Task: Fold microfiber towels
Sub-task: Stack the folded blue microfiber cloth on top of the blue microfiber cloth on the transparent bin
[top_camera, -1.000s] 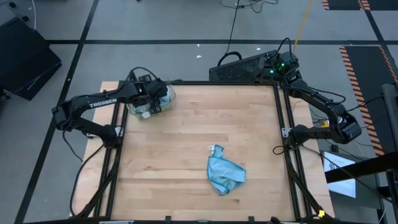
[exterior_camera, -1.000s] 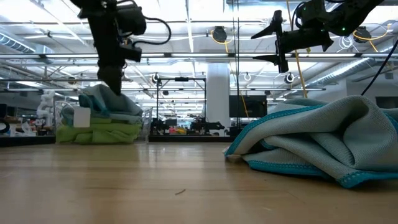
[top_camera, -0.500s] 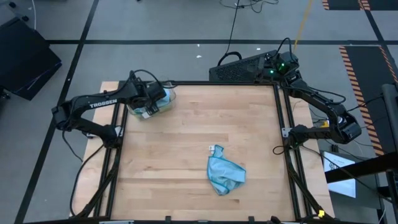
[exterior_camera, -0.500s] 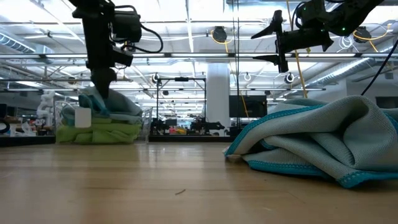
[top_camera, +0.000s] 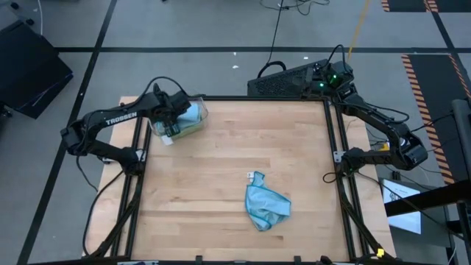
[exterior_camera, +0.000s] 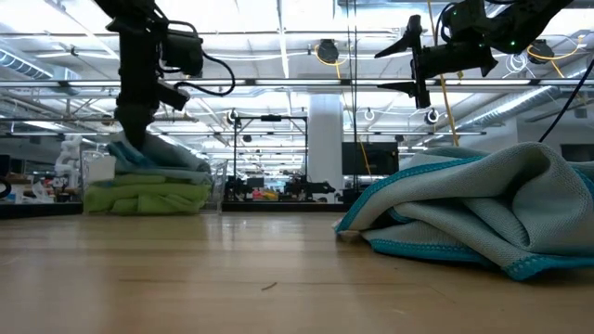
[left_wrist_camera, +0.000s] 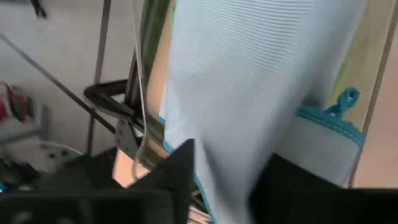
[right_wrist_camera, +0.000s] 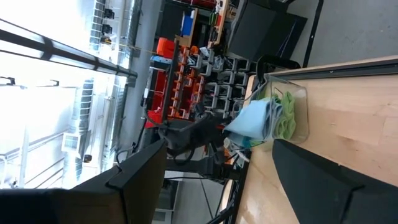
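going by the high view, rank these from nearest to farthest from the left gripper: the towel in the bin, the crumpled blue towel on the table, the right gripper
1. The light blue towel in the bin, right at the left gripper, at the table's far left corner.
2. The crumpled blue towel, lying right of the table's centre, toward the near edge.
3. The right gripper, raised by the table's right edge.

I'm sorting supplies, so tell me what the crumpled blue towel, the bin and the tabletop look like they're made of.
Blue towel: soft fine-ribbed cloth, likely microfiber, matte, with teal stitched edging. Bin: clear, probably plastic, since the stacked towels show through its wall. Tabletop: pale wood planks, smooth, grain and seams visible.
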